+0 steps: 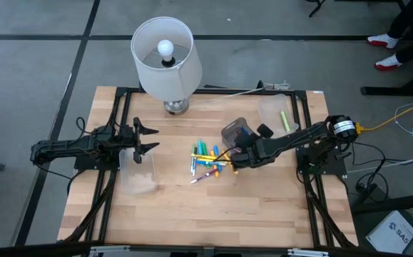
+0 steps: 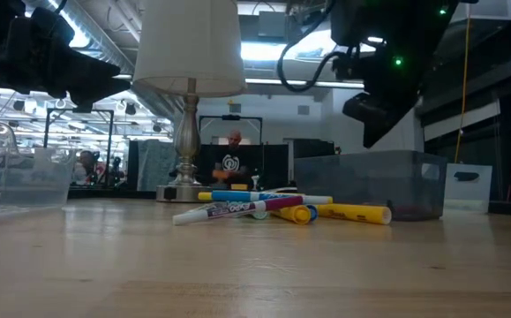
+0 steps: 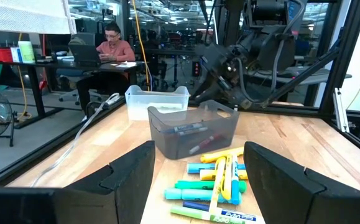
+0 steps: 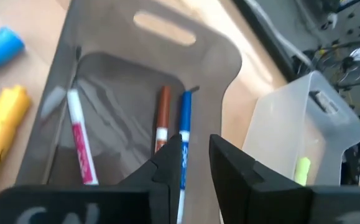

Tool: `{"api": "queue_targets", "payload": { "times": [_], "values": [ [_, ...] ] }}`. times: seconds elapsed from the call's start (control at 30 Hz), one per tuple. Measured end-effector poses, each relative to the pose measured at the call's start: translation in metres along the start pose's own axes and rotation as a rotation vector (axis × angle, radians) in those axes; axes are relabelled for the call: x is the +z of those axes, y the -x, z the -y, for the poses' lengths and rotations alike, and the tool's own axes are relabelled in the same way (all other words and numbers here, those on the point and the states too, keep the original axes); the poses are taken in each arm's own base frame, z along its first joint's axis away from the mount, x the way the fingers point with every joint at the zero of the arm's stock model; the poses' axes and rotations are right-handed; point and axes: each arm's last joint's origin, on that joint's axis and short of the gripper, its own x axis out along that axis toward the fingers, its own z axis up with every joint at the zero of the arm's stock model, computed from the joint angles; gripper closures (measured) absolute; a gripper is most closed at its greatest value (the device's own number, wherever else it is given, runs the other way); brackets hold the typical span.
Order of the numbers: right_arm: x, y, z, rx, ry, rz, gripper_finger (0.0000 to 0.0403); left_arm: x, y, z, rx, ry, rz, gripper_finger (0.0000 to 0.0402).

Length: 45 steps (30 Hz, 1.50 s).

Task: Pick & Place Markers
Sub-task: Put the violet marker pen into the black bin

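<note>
Markers (image 1: pixel 210 158) lie heaped mid-tabletop (image 1: pixel 192 221), and I have my right claw (image 4: pixel 191 163) poised over the smoky grey bin (image 4: pixel 133 93) just beside that heap. Its fingers stand slightly parted with nothing between them; a blue marker (image 4: pixel 184 134) lies in the bin directly below, next to a brown one (image 4: pixel 162 118) and a pink one (image 4: pixel 80 140), so I judge this a drop-off by colour group. The clear bin (image 4: pixel 304 134) just beyond holds a yellow-green pen. My left claw (image 1: pixel 145 137) waits released, spread wide over its own clear bin (image 1: pixel 139 175), well apart from the heap.
</note>
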Motion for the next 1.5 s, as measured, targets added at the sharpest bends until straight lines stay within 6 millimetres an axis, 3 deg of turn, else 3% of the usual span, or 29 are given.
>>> {"api": "queue_targets", "payload": {
  "times": [0.23, 0.67, 1.03, 1.33, 1.5],
  "values": [
    [0.008, 0.001, -0.006, 0.0, -0.011, 0.109, 0.0323, 0.0, 0.0, 0.0, 0.0, 0.0, 0.0, 0.016],
    [0.025, 0.019, -0.032, 0.146, 0.16, 0.335, 0.0323, 0.0, 0.0, 0.0, 0.0, 0.0, 0.0, 0.016],
    [0.034, 0.04, -0.059, 0.727, 0.434, 0.43, 0.0323, 0.0, 0.0, 0.0, 0.0, 0.0, 0.0, 0.016],
    [0.031, 0.038, -0.064, 0.802, 0.453, 0.395, 0.0323, 0.0, 0.0, 0.0, 0.0, 0.0, 0.0, 0.016],
    [0.029, 0.039, -0.07, 0.936, 0.435, 0.353, 0.0323, 0.0, 0.0, 0.0, 0.0, 0.001, 0.0, 0.016]
  ]
}}
